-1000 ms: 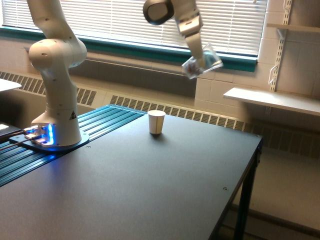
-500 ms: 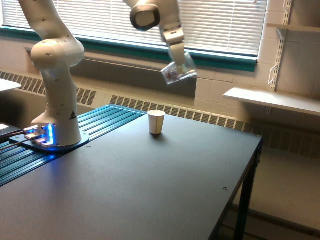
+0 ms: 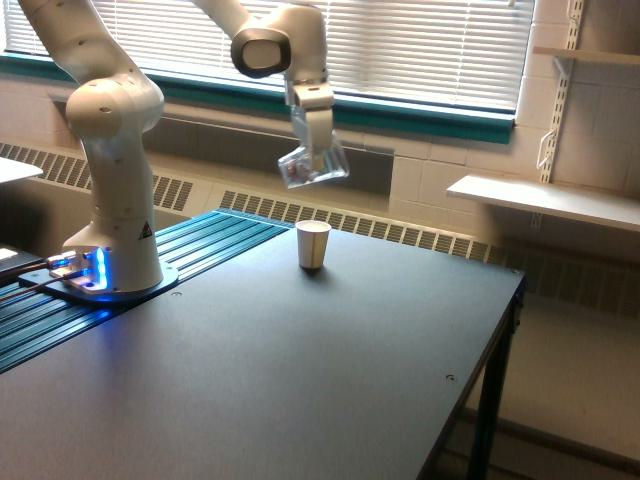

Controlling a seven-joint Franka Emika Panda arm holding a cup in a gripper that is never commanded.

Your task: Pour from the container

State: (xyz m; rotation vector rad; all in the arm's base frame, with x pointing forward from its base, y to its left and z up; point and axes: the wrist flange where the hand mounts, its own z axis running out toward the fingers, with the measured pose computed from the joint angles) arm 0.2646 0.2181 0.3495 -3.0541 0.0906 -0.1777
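1 gripper point(image 3: 316, 158) clamped on container point(image 3: 311, 168); container tilted at fingertips, above white cup point(image 3: 313, 244).

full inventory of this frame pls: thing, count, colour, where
container: 1, clear with pinkish-red bits inside, held tilted in the air above the white cup
white cup: 1, white, upright on the table, far side
table: 1, dark top, fills the foreground
ribbed panel: 1, teal, under the arm's base at the exterior view's left
wall shelves: 2, white, exterior view's right
blinds: 1 set, white, window behind
gripper: 1, white, shut on the container
arm base: 1, white, blue light glowing
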